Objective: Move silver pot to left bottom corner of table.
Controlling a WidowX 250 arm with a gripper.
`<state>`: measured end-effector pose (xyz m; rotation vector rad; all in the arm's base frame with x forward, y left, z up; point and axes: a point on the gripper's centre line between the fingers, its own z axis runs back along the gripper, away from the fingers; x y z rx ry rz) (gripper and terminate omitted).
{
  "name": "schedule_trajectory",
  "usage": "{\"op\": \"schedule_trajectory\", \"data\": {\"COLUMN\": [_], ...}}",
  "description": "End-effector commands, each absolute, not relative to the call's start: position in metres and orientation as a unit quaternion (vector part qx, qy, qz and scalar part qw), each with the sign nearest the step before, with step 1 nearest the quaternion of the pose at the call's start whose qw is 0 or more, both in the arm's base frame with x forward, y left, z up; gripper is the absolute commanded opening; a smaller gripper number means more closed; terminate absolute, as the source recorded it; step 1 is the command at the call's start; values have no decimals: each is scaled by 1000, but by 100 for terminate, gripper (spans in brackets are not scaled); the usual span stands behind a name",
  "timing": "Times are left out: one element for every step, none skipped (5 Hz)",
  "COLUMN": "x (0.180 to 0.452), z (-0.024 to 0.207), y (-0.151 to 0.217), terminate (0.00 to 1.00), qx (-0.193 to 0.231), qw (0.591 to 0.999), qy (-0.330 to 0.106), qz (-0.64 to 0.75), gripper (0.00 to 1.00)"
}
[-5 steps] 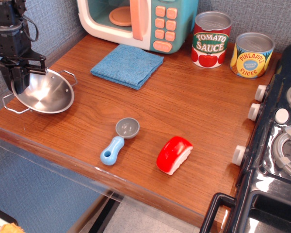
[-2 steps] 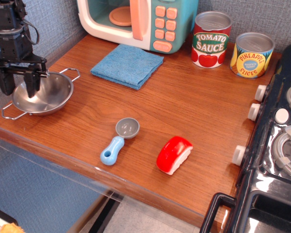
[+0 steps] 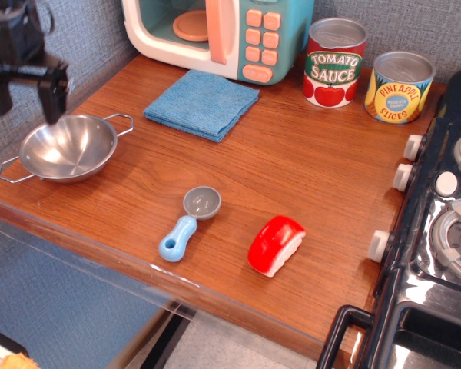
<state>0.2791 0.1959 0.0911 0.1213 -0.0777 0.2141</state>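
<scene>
The silver pot (image 3: 67, 148) stands upright on the brown wood table (image 3: 276, 169), near its front left corner, with one wire handle toward the left edge and one toward the back right. My gripper (image 3: 27, 98) hangs above the pot's back left rim, clear of it. Its two black fingers are spread apart and hold nothing.
A blue cloth (image 3: 201, 103) lies behind the pot to the right, in front of a toy microwave (image 3: 223, 34). A grey-and-blue scoop (image 3: 189, 222) and a red-and-white toy (image 3: 276, 244) lie near the front edge. Two cans (image 3: 335, 61) stand at the back right. A black toy stove (image 3: 438, 231) is at the right.
The gripper let go of the pot's rim, opened and rose. The pot went from tilted in the grip to resting flat on the table, in about the same place.
</scene>
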Motion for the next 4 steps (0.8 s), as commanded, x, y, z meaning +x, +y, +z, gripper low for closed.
{"op": "schedule_trajectory", "data": {"x": [299,302,302,302], "z": [118,114,114,114], "y": [137,127,127,127], "terminate": [0,0,0,100], "qx": [31,29,29,29], "qw": [997,996,996,996], "qy": [-75,-75,-75,-75], "qz": [-16,-32,-32,-32], "gripper": [100,100,100,100]}}
